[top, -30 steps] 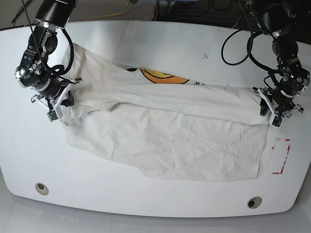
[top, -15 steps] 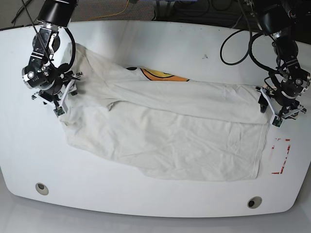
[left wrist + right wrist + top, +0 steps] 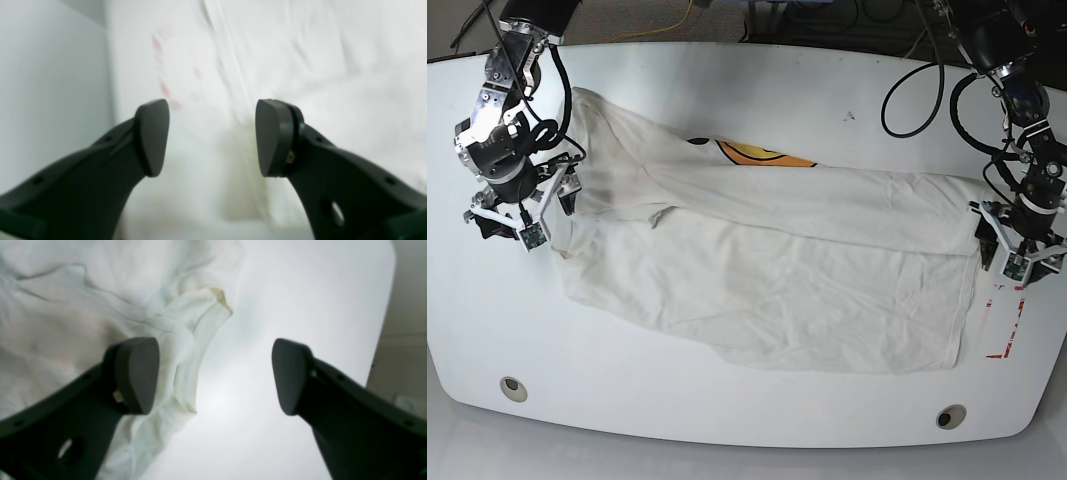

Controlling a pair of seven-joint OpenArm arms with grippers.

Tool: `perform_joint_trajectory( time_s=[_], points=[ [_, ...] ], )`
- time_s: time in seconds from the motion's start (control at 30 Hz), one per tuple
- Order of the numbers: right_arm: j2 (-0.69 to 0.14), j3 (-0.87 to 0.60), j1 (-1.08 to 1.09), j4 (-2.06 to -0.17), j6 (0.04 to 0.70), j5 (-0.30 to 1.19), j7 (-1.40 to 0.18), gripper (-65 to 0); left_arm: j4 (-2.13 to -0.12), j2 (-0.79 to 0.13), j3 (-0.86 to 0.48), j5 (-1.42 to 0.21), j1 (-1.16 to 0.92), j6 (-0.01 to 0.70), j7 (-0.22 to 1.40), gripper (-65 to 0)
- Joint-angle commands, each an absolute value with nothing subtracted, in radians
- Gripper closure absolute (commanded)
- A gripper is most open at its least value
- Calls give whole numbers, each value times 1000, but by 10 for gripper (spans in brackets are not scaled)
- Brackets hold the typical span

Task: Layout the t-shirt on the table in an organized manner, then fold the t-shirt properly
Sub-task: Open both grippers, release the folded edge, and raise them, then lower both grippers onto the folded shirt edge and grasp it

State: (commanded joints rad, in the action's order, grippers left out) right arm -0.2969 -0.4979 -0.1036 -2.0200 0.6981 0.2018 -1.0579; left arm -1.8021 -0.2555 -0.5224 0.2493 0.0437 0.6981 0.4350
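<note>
T-shirt (image 3: 767,290), large, off-white cotton, lay rumpled across the glossy white table (image 3: 747,90), one layer doubled over its orange print. Left gripper (image 3: 211,136) and right gripper (image 3: 213,375) were both spread, empty, at opposite edges. Laying it flat seemingly called for pinching single-layer corners.

Counting it off: 1 t-shirt (image 3: 777,270) on 1 table (image 3: 747,90), 2 arms over it with 2 grippers, left (image 3: 1017,250) and right (image 3: 522,215), 2 grommet holes (image 3: 513,388), 1 red tape rectangle (image 3: 1005,320)
</note>
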Motion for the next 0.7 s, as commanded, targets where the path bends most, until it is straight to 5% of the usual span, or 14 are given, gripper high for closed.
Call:
perform_joint_trajectory(
  time_s=[0.23,0.7],
  points=[
    [-255,-656,-205,-2008,698,472,-1058,-506,-1811,-232,-616,246,44,698,433,-381],
    [-193,-670,-357,-2006,698,486,-1056,-506,-1811,-165,-674,249,-48,698,432,-380]
  ],
)
